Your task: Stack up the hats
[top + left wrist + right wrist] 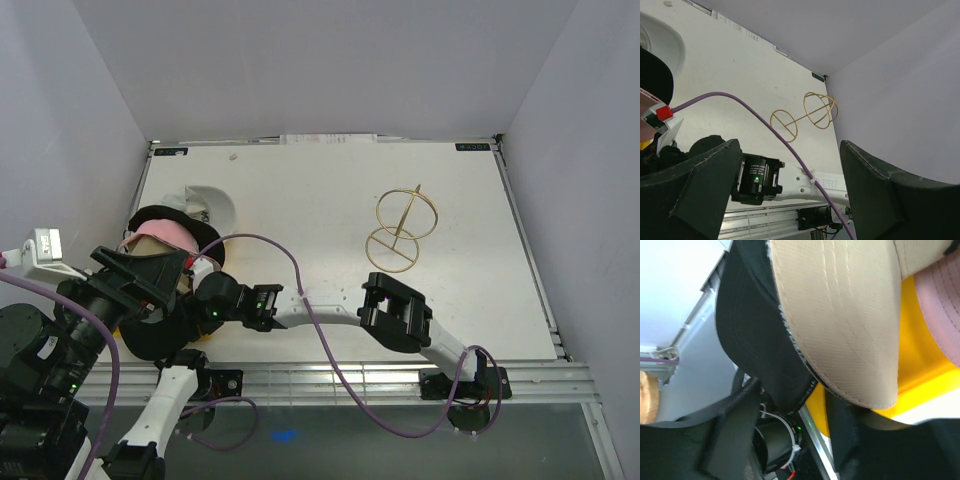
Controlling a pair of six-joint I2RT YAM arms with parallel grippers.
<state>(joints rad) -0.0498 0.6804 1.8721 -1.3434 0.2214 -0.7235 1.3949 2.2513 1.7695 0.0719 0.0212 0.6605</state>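
**Top view.** The hats are bunched at the 9 o'clock edge of the tabletop (330,190).
- The white cap (212,203) lies at 12 o'clock of the pile.
- The pink cap (158,238) sits just nearer, with a black cap (205,233) curving round it.
- Slivers of the yellow tray (197,335) show at the pile's 6 o'clock.
- My right arm (400,312) lies across the near tabletop toward 9 o'clock. Its right jaws are down among the caps and mostly hidden here.
- My left jaws are over the pile's near side.
- The gold wire stand (405,228) lies well apart, at 3 o'clock of the pile.

**Left wrist view.** My left jaws are spread wide with nothing between them.
- One finger (695,190) is at 8 o'clock and the other at 4 o'clock.
- Beyond the gap are bare tabletop, the wire stand (805,117) lying on its side, and a purple cable (747,107) arcing over my right arm (790,182).
- The white cap (660,40) and the black cap (652,75) sit at the 10 o'clock edge.

**Right wrist view.** This view is very close.
- The tan cap (850,315) has its brim lying over the black cap (755,335) brim. Both brims run from 12 o'clock down to centre.
- The pink cap (942,305) is at 3 o'clock, on the yellow tray (920,365).
- My right jaws stand parted, with a finger (730,435) at 7 o'clock.
- The black brim's edge dips into the gap between the jaws. I cannot tell whether it is pinched.
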